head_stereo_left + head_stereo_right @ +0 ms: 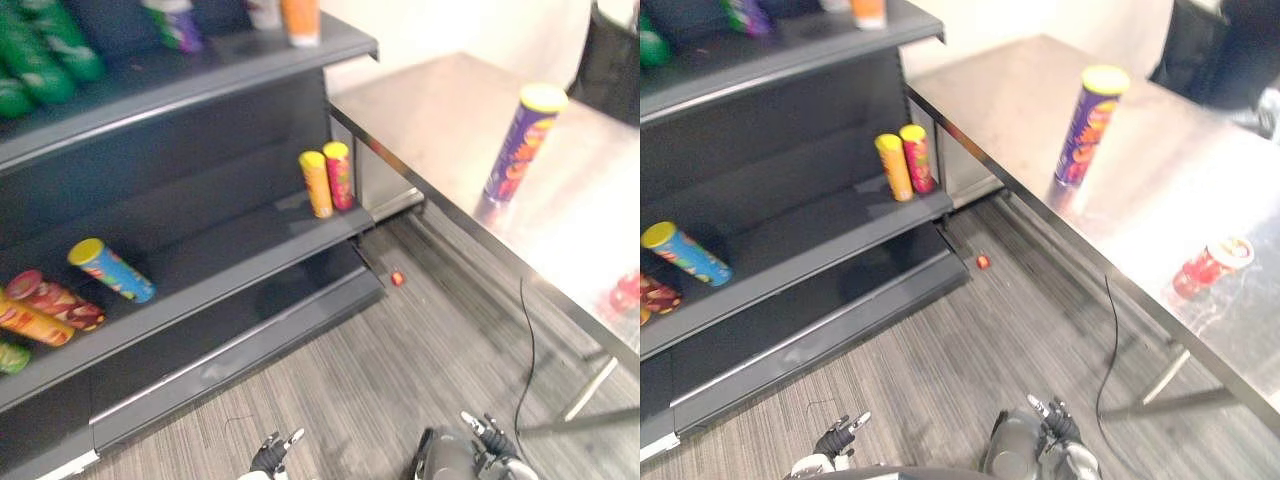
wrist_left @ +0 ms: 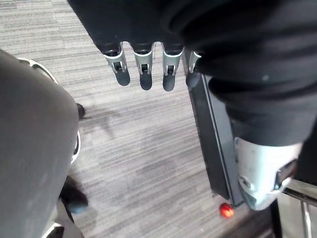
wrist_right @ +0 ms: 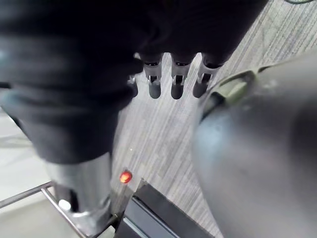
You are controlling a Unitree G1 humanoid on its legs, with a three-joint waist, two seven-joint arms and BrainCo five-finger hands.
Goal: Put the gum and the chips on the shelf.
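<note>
Left hand (image 1: 272,455) and right hand (image 1: 487,433) hang low, fingers loosely straight, empty. Best approach: face the desk (image 1: 1020,90), wrap the upright purple chips can (image 1: 1087,125) mid-body, avoiding toppling.

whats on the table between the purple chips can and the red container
Nothing; the right eye view shows bare table between purple chips can and red container.

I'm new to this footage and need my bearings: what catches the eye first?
A tall purple chip can stands upright on the steel table. On the dark shelf a yellow can and a pink can stand together. A small red object lies on the floor.
</note>
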